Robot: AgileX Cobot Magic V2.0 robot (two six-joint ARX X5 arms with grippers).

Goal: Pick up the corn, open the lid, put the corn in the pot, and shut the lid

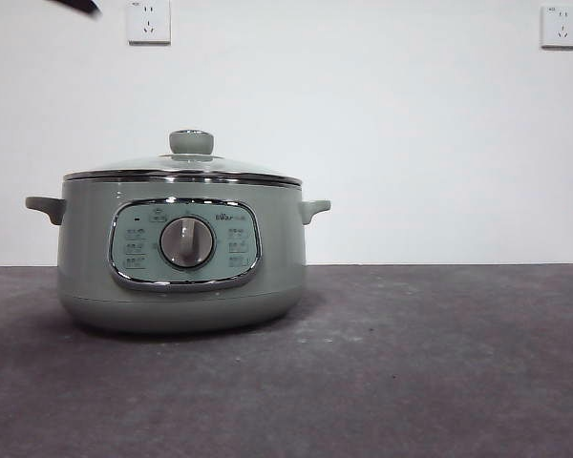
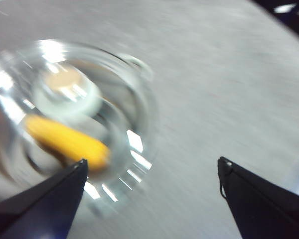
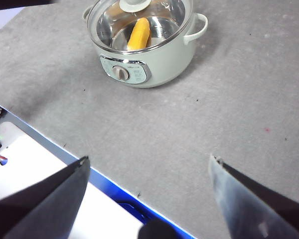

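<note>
The sage-green pot (image 1: pixel 181 253) stands left of the middle of the grey table, with its glass lid (image 1: pixel 183 169) closed on top; it also shows in the right wrist view (image 3: pixel 149 55). The yellow corn (image 3: pixel 139 34) lies inside the pot under the lid (image 3: pixel 139 22); the blurred left wrist view shows the corn (image 2: pixel 67 142) through the lid (image 2: pixel 65 124) too. My left gripper (image 2: pixel 152 167) is open and empty, above and beside the pot. My right gripper (image 3: pixel 147 164) is open and empty, held back near the table's edge, far from the pot.
Two wall sockets (image 1: pixel 149 21) hang on the white wall behind. A black arm tip (image 1: pixel 76 5) shows at the top left of the front view. The table's edge and a white and blue base (image 3: pixel 50 174) lie under my right gripper.
</note>
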